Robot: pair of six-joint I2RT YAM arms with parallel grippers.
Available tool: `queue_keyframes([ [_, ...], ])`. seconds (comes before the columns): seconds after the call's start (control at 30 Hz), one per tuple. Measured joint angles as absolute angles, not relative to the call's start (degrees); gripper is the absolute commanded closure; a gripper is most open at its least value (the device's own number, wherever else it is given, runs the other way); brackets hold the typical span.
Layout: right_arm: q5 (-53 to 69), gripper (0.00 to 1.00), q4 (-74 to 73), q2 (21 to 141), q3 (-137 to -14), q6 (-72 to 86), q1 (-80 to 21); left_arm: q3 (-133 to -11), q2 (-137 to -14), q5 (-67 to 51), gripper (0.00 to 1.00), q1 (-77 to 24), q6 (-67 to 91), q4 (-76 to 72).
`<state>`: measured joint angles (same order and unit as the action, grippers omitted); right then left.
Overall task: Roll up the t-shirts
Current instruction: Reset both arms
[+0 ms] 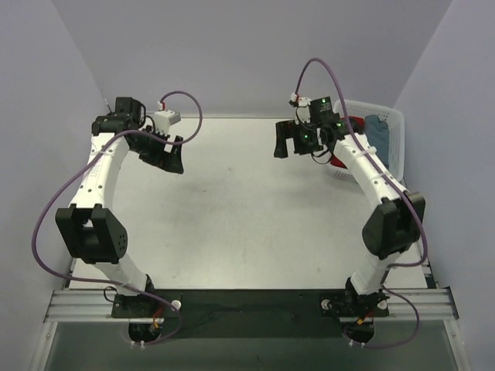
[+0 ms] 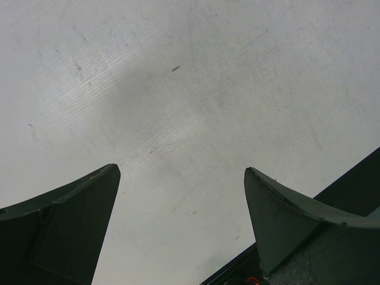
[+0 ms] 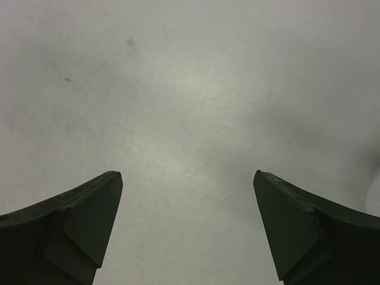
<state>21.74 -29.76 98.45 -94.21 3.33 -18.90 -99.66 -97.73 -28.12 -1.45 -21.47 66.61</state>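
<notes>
My left hand (image 2: 181,171) is wide open and holds nothing. My right hand (image 3: 187,174) is wide open and empty too. Under both is the table (image 2: 196,89), white, flat and hard, with little scratches. Near my right hand, on its outer side, a white plastic basket (image 1: 393,133) holds the t-shirts (image 1: 377,124), blue and red. I think they are soft, light and floppy, so I should pinch an edge.

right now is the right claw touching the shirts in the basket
Apart. Top view: the right claw hangs open over bare table, clear of the basket holding the shirts. Its wrist view shows only table between the fingers.
</notes>
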Motion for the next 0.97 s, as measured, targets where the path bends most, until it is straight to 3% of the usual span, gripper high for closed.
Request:
queue_keyframes([
  [0.33,12.3,0.0,-26.2,120.0,-99.7,2.8,-11.9,-86.0,-86.1,-27.6,0.03,-1.5,-20.4,63.5],
  [0.7,10.5,0.0,-25.1,118.7,-100.5,0.4,-6.8,-81.6,-81.3,-26.6,0.03,-0.3,-20.5,63.0],
  [0.8,9.8,0.0,-25.9,114.6,-98.6,0.3,-10.9,-80.1,-81.3,-25.8,0.03,1.0,-20.5,62.7],
  [0.97,9.6,0.0,-25.5,105.5,-95.5,1.2,-27.3,-79.7,-81.3,-23.7,0.03,1.2,-19.7,61.1],
])
